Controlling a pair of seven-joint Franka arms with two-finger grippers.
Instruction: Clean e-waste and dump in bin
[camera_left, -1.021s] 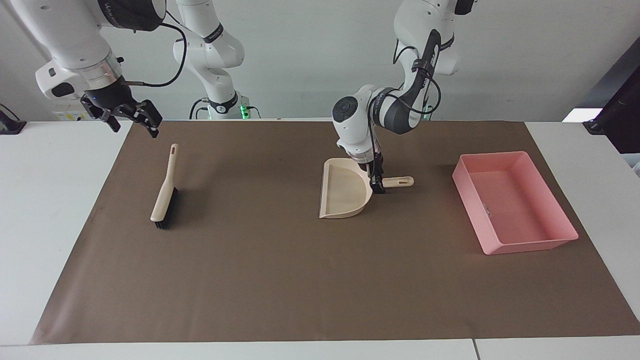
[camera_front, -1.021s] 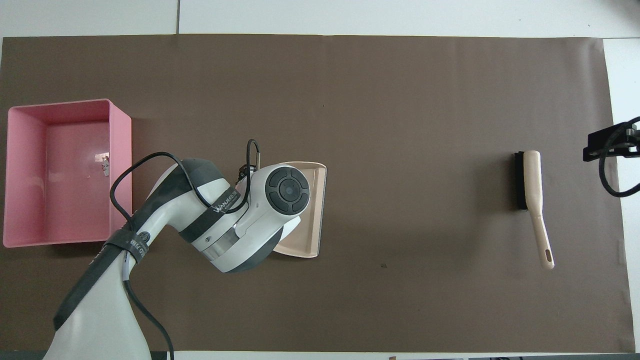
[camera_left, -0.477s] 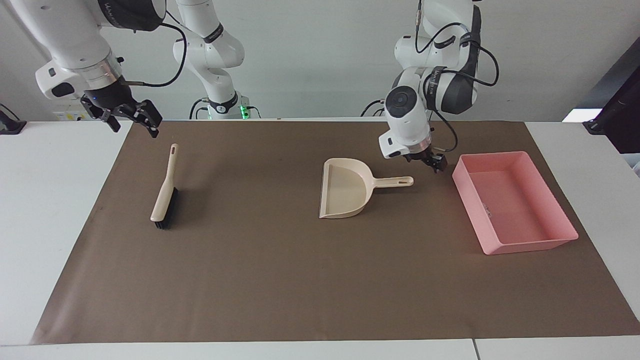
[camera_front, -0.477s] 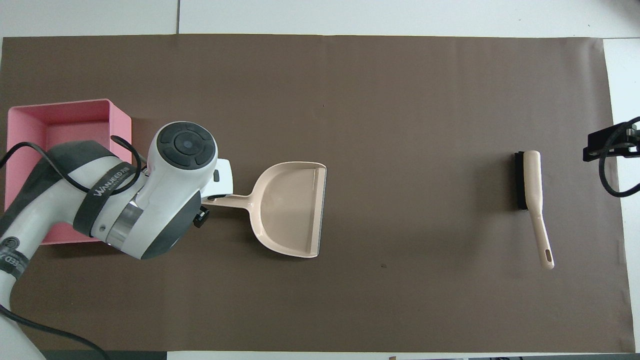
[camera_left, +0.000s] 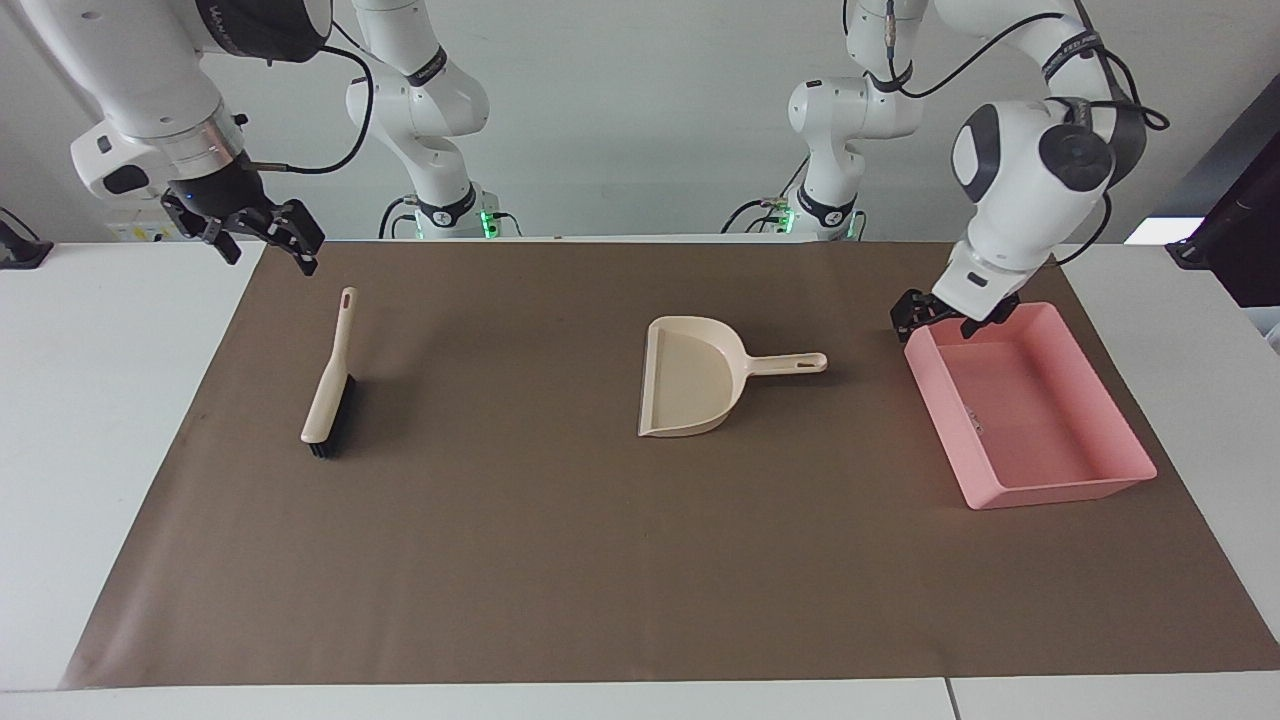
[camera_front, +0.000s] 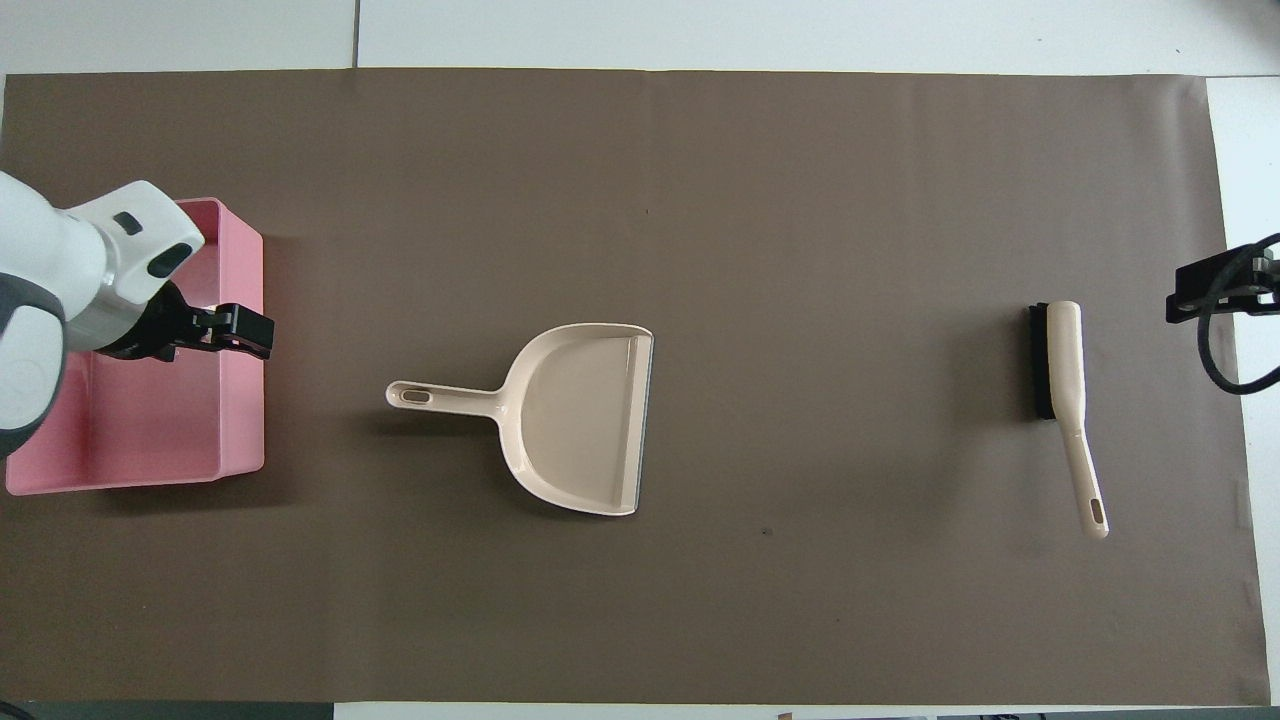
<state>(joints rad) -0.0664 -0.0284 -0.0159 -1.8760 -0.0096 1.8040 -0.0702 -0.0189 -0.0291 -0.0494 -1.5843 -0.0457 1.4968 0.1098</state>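
Observation:
The pink bin (camera_left: 1060, 494) stands on the brown mat at the left arm's end of the table, and it also shows in the overhead view (camera_front: 246, 410). Tiny pale pieces of e-waste (camera_left: 973, 419) lie on its floor; in the overhead view the arm hides them. My left gripper (camera_left: 915, 318) is open and empty, just above the bin's wall on the dustpan side (camera_front: 240, 333). My right gripper (camera_left: 268, 240) is open and empty, and waits raised over the mat's corner near the brush handle (camera_front: 1215, 290).
A beige dustpan (camera_left: 695, 385) (camera_front: 580, 420) lies empty mid-mat, its handle pointing toward the bin. A beige brush with black bristles (camera_left: 328, 395) lies toward the right arm's end (camera_front: 1060, 365). White table borders the mat.
My left gripper let go of the dustpan handle, rose and swung over to the bin's wall. The dustpan, the brush and the right arm have not moved.

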